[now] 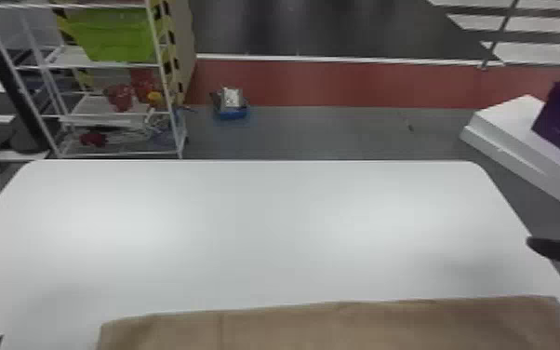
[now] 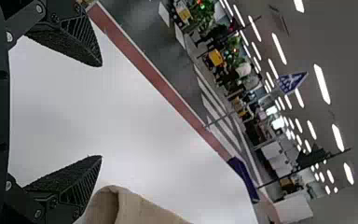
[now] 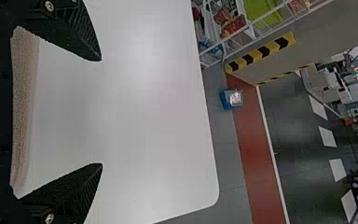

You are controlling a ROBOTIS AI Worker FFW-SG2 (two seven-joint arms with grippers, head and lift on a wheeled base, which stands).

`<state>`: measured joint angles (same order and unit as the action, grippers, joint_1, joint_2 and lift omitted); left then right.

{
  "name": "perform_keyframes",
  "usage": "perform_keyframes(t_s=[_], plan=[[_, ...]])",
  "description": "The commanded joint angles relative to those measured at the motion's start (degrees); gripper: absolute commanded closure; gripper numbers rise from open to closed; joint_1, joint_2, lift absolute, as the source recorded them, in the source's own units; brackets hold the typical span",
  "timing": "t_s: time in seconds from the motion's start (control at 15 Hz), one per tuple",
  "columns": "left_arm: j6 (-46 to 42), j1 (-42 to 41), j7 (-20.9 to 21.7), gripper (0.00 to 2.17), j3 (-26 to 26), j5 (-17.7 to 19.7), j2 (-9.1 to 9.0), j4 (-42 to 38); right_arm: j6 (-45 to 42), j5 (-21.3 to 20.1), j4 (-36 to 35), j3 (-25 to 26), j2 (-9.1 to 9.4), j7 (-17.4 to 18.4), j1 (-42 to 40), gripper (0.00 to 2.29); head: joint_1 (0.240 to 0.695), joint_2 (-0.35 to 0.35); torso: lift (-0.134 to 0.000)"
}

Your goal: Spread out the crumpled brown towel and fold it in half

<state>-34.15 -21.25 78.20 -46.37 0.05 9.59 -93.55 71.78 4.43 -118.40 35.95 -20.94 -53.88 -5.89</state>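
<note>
White table (image 1: 270,232) stands level in an open hall, its bare far part reaching toward a red floor strip (image 1: 363,86) and grey flooring. On it, at the near side and running out of the head view's bottom edge, lies the brown towel (image 1: 339,326), wide from side to side. Its far edge is nearly straight with slight ripples, which suggests that the cloth is largely spread; whether it is already doubled over cannot be confirmed. A crease crosses the towel near its left end, and in the left wrist view a rounded, raised fold shows there, probably slack that wants smoothing. Left gripper (image 2: 101,111) is found with fingers spread, beside that raised fold, nothing between the tips. Right gripper (image 3: 101,111) is likewise spread and its tips are empty; a strip of towel shows near the finger bases, contact undetermined. Both are judged to be placed by the towel's two ends so that each can take a corner and the fold can be made evenly. Lopsided gripping would skew the halves. Beyond the table stand a white shelf (image 1: 70,57) with a green bin (image 1: 116,37), and a blue container (image 1: 231,112) on the floor.
</note>
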Motion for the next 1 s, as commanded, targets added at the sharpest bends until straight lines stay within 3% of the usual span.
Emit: perform_keyframes(t_s=[0.0, 0.2, 0.27, 0.53, 0.93], plan=[[-8.1, 0.2, 1.0, 0.21, 0.6, -3.3, 2.36, 3.7, 0.3, -0.5, 0.0, 1.4, -0.24, 0.0, -0.4, 0.08, 0.695, -0.056, -0.124], [-13.3, -1.4, 1.2, 0.21, 3.6, -5.6, 2.45, 3.6, 0.3, -3.6, 1.3, 1.8, -0.33, 0.2, 0.6, 0.08, 0.695, -0.088, -0.124], [-14.2, -1.5, 1.2, 0.21, 4.8, -7.9, 2.62, 3.5, 0.3, -4.1, 2.5, 2.2, -0.24, 0.6, 1.4, 0.08, 0.695, -0.104, -0.124], [-14.9, -1.3, 0.9, 0.21, 8.6, -11.7, 3.94, 3.1, 1.7, -3.6, 3.3, 5.9, 0.37, 0.8, 3.8, 0.08, 0.695, -0.212, -0.124], [-15.3, 0.1, 0.9, 0.21, 14.6, -12.4, 4.82, 2.8, 6.1, -2.1, 1.5, 11.8, 1.08, 0.6, 1.8, 0.08, 0.695, -0.322, -0.124]])
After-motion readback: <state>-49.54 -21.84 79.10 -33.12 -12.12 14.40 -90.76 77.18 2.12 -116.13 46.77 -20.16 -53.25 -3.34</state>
